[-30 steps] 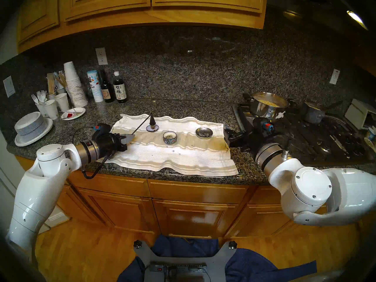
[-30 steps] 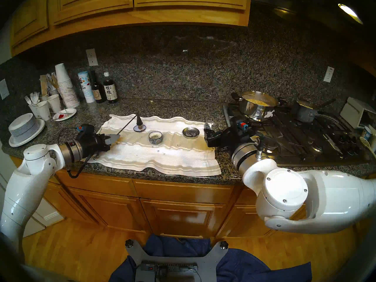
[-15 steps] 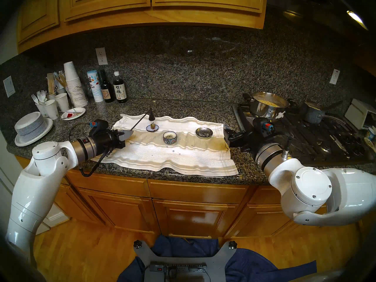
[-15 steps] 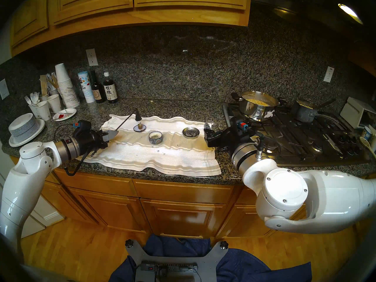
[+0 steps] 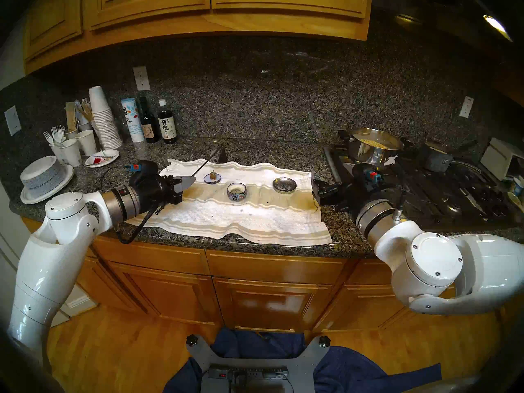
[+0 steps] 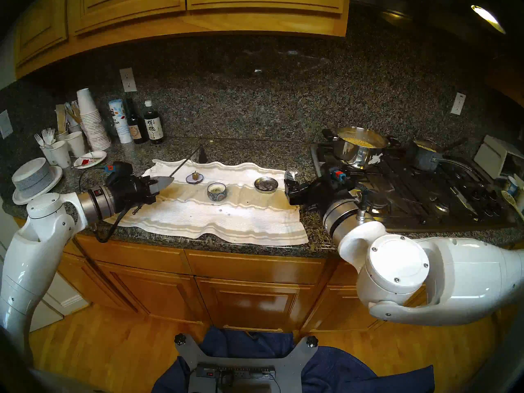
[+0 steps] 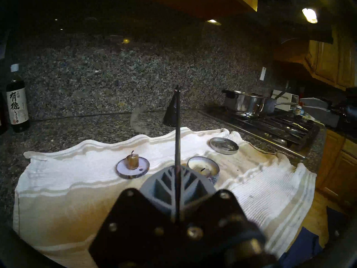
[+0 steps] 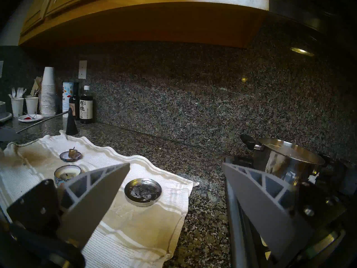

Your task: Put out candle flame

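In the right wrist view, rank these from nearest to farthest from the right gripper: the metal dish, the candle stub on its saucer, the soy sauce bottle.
From the right gripper:
1. Metal dish, just ahead on the towel.
2. Candle stub, farther left on its saucer.
3. Soy sauce bottle, against the backsplash.

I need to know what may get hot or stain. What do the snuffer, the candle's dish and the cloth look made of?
Snuffer: dark matte metal, judging by its thin rigid rod and cone.
Dish: probably glazed ceramic, with a glossy white face and patterned rim.
Cloth: woven cotton-like towel, ribbed, white with beige stripes, brown-stained.
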Controlling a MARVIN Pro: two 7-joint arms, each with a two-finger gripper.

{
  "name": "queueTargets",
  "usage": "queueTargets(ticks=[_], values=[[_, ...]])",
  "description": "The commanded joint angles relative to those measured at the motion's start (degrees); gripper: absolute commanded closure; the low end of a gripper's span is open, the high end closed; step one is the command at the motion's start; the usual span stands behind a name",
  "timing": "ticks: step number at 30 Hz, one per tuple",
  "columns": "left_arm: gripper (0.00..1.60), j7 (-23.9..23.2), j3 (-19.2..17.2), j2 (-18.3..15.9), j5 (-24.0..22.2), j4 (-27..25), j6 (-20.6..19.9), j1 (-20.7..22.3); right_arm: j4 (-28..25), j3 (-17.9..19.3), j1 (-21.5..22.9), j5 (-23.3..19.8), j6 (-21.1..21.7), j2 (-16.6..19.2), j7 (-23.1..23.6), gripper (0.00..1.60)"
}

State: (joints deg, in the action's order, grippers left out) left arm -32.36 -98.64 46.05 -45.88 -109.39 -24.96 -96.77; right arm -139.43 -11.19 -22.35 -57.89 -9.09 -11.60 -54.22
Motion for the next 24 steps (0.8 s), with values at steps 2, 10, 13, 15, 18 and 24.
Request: queueTargets(ticks=[2,10,13,15,18,24], values=[[1.6,0.6,2.2,1.2,-0.8,-3.7,-0.8,3.1,-0.2,1.2,1.3,0.9,-0.1,-0.1,0.1,0.0],[1.6,1.9,5.0,2.6,-0.8,-4.9,-1.3,3.9,-0.2,1.2,1.3,0.9,-0.1,-0.1,0.1,0.0],[1.6,2.5,6.0,2.9,-0.7,-5.5,-1.6,4.1,-0.2,1.2,1.3,0.9,-0.1,-0.1,0.1,0.0],[1.6,2.9,6.7,3.2,-0.6,-5.6,-1.8,4.3,-0.2,1.2,1.3,0.9,-0.1,-0.1,0.1,0.0],[1.6,3.3,7.6,3.4,-0.5,-5.8,-2.0,4.7,-0.2,1.2,1.3,0.9,-0.1,-0.1,0.1,0.0],[1.6,5.1,10.2,4.4,0.1,-6.7,-2.3,5.2,-0.2,1.2,1.3,0.9,-0.1,-0.1,0.1,0.0]])
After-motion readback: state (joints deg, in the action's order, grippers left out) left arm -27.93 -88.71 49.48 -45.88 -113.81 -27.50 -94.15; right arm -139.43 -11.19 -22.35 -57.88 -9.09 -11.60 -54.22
